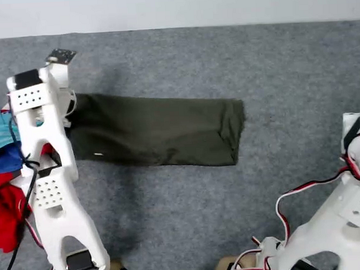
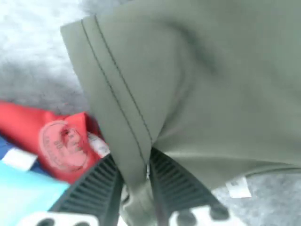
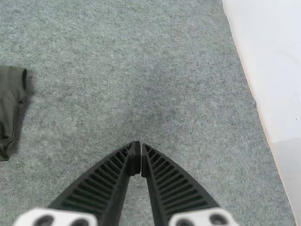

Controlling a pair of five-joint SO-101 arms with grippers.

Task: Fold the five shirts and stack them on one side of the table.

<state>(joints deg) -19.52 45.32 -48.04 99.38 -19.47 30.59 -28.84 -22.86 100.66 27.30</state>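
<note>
A dark olive shirt (image 1: 156,130) lies folded into a long band across the middle of the grey carpeted table. My left gripper (image 2: 141,165) is shut on a hemmed corner of the olive shirt (image 2: 188,84) at its left end, where the left arm (image 1: 42,117) stands over it. A pile of teal, blue and red shirts (image 1: 2,178) sits at the table's left edge; a red shirt (image 2: 56,141) shows beside the pinched cloth. My right gripper (image 3: 140,157) is shut on nothing above bare carpet, with the olive shirt's end (image 3: 10,108) off to one side.
The right arm (image 1: 345,217) rests at the front right corner with red and white wires. The table's right edge (image 3: 244,70) meets a white surface. Bare carpet lies right of and in front of the olive shirt.
</note>
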